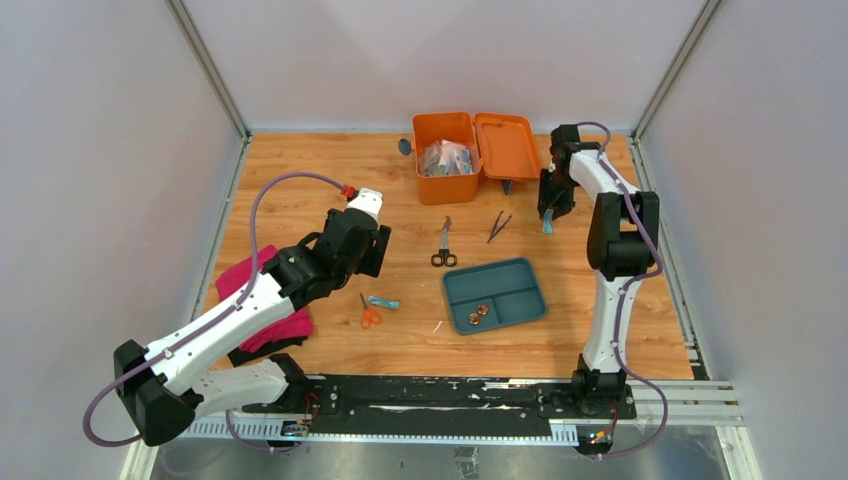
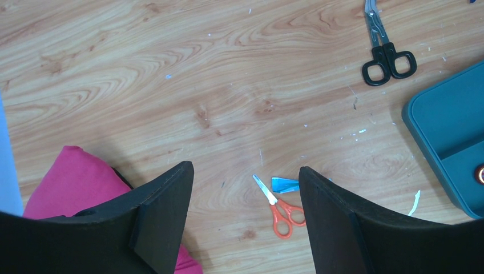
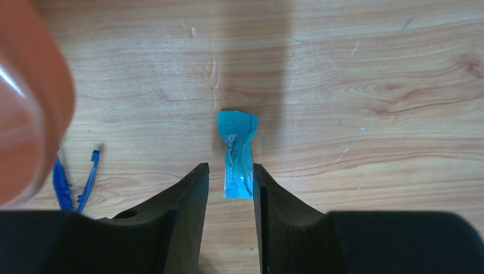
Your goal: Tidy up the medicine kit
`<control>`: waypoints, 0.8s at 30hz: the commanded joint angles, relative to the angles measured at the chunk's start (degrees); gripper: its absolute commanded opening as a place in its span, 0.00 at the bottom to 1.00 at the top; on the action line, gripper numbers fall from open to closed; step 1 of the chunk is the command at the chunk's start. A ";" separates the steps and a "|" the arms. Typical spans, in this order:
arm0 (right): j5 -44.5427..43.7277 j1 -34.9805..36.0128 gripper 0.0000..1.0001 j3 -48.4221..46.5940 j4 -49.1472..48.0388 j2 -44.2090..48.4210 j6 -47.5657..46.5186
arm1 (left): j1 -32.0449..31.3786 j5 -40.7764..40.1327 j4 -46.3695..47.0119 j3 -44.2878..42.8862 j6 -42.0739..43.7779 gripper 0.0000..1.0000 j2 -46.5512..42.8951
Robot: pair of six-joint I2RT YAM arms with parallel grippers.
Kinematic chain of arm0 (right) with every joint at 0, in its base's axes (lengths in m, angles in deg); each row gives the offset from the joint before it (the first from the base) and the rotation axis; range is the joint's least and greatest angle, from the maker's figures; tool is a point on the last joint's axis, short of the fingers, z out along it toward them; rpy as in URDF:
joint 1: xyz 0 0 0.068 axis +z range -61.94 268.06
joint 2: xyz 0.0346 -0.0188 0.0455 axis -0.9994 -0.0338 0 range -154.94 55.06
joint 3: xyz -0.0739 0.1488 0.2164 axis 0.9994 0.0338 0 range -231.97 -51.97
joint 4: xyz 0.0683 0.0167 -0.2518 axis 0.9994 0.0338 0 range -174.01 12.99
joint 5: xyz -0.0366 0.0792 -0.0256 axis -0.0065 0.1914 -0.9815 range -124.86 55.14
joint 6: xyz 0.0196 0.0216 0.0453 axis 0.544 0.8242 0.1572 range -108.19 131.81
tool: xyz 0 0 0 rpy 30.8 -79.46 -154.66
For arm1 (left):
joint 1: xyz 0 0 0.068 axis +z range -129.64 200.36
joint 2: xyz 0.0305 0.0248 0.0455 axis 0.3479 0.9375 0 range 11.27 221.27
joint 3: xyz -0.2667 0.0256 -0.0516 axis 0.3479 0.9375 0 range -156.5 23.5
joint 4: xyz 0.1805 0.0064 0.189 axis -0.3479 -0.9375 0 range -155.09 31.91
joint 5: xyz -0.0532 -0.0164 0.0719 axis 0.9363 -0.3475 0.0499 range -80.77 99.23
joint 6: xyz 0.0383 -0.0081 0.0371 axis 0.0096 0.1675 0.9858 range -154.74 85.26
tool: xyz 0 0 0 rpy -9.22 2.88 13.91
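Observation:
The orange medicine kit (image 1: 445, 145) stands open at the back of the table, packets inside and its lid (image 1: 507, 145) folded out to the right. My right gripper (image 1: 548, 205) hangs just right of the lid. In the right wrist view, the right gripper (image 3: 229, 166) is open astride a teal packet (image 3: 237, 154) lying on the wood; the right finger is at the packet's edge and a gap shows on the left. My left gripper (image 2: 244, 168) is open and empty above the small orange scissors (image 2: 281, 206) and a blue packet (image 2: 284, 184).
Black scissors (image 1: 444, 250) and dark tweezers (image 1: 498, 226) lie mid-table. A teal divided tray (image 1: 520, 272) with two small round things sits in front of them. A pink cloth (image 1: 293, 321) lies at the left under my left arm. The kit's lid blurs orange (image 3: 28, 103) in the right wrist view.

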 commanded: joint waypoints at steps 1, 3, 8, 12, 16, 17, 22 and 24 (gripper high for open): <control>-0.62 -0.98 0.39 -1.08 3.12 -1.95 -1.46 | 0.48 -0.91 -0.23 0.46 0.44 0.73 -0.60; -0.81 -0.99 0.39 -1.07 3.08 -2.58 -1.48 | 0.48 -0.92 -0.18 0.40 0.48 0.73 -0.45; -0.98 -1.21 0.35 -0.91 3.01 -3.60 -1.23 | 0.48 -0.91 -0.24 0.38 0.48 0.73 -0.22; -1.46 -1.21 0.29 0.31 2.50 -3.18 -0.61 | 0.48 -0.59 -0.14 0.38 0.61 0.73 0.16; -1.46 -1.35 0.21 2.60 1.26 -1.18 0.57 | 0.48 0.12 0.15 0.37 0.74 0.73 0.36; -1.45 -1.33 0.20 3.52 0.83 -0.51 0.92 | 0.48 0.40 0.31 0.44 0.81 0.73 0.26; -2.45 -1.25 0.16 10.05 -2.38 8.85 3.34 | 0.48 4.24 2.40 0.49 1.62 0.74 -0.07; 0.53 -1.11 0.14 14.88 -4.30 13.83 4.77 | 0.48 6.61 3.75 0.39 1.62 0.74 0.32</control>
